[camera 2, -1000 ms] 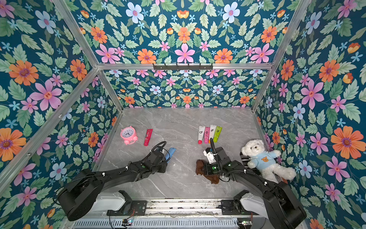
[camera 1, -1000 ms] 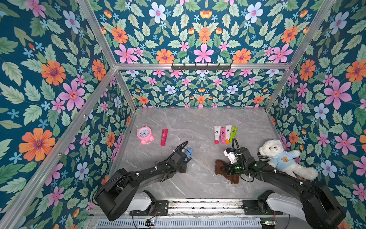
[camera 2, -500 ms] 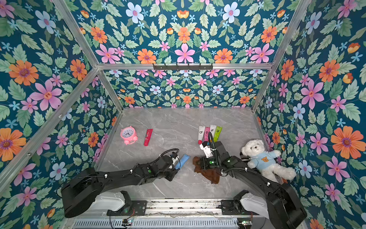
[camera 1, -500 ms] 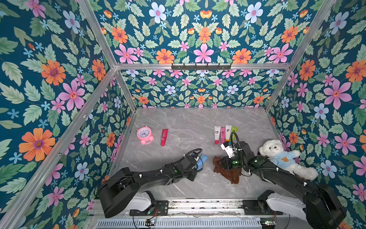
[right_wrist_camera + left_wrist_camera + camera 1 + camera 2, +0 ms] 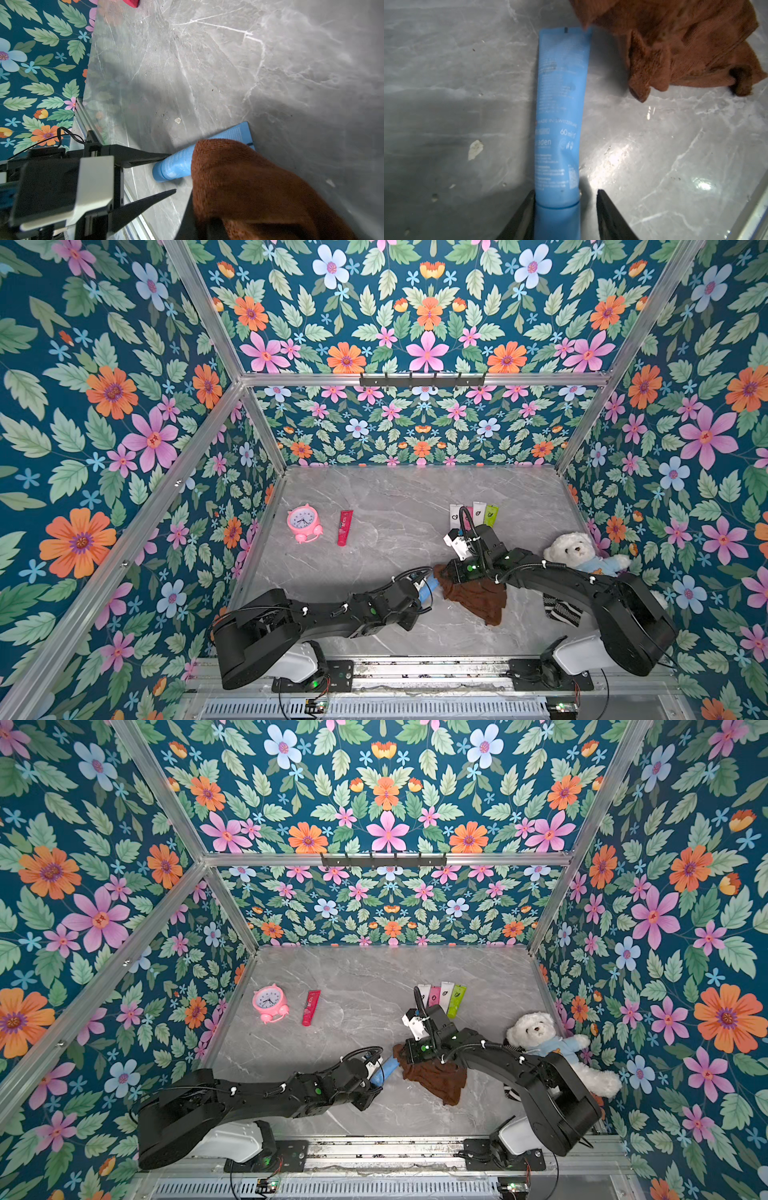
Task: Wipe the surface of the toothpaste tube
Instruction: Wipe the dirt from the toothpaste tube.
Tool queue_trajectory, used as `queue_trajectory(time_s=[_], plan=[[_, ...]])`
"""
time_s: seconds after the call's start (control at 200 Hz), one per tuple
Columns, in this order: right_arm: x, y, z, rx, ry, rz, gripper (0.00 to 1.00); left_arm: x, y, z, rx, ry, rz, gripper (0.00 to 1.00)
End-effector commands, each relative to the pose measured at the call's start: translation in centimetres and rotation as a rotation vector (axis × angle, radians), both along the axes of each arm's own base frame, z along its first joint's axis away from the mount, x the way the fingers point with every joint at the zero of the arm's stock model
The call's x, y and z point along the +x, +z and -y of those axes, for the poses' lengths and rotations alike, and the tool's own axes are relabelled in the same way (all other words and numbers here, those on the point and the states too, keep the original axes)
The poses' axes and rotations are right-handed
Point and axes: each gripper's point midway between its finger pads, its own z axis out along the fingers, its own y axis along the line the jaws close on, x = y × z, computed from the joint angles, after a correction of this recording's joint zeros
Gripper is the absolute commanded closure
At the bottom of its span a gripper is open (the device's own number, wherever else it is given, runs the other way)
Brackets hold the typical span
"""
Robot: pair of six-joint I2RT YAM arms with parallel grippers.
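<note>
Currently: blue toothpaste tube (image 5: 560,124), flat on your bench (image 5: 675,145).
Your left tool (image 5: 565,190) straddles its cap end, fingers apart; your right tool (image 5: 455,572), clamped on a brown cloth (image 5: 473,597), holds it up beside the tube's flat end.

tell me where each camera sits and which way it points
Both top views: high above the arm bases, looking down at the table; left arm and right arm show whole.
Left wrist: on the left arm, looking along the blue tube to the brown cloth; left gripper tips show.
Right wrist: on the right arm, looking past the brown cloth at the left gripper; little of itself shows.
Shared: blue tube, brown cloth.
</note>
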Motion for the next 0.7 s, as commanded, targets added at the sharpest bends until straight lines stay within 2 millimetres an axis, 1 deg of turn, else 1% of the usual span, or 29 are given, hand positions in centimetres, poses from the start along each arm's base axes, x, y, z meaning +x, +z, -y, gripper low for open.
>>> queue_trajectory(time_s=[0.0,0.055,0.125,0.24,0.385,0.535,0.695], plan=[[0.2,-0.8,-0.5,-0.024,0.023,0.014,1.00,-0.3,-0.4,-0.4,0.009,0.018,-0.014,0.54],[0.1,-1.6,-0.5,-0.040,0.025,0.001,1.00,-0.5,-0.6,-0.5,0.014,0.021,-0.015,0.58],[-0.4,-2.7,-0.3,-0.065,0.028,-0.017,1.00,-0.4,-0.8,-0.6,0.022,0.029,-0.015,0.67],[-1.0,-4.1,0.1,-0.103,0.030,-0.033,1.00,-0.3,-1.1,-0.6,0.024,0.035,-0.015,0.78],[-1.4,-5.2,0.9,-0.135,0.015,-0.042,1.00,-0.3,-1.3,-0.4,0.026,0.032,-0.014,0.84],[-2.4,-5.1,0.4,-0.113,0.038,-0.052,1.00,-0.3,-1.3,-0.2,0.026,0.026,-0.011,0.88],[-4.1,-3.2,-1.6,-0.026,0.068,-0.037,1.00,-0.2,-1.4,-0.1,0.030,0.024,-0.013,0.90]])
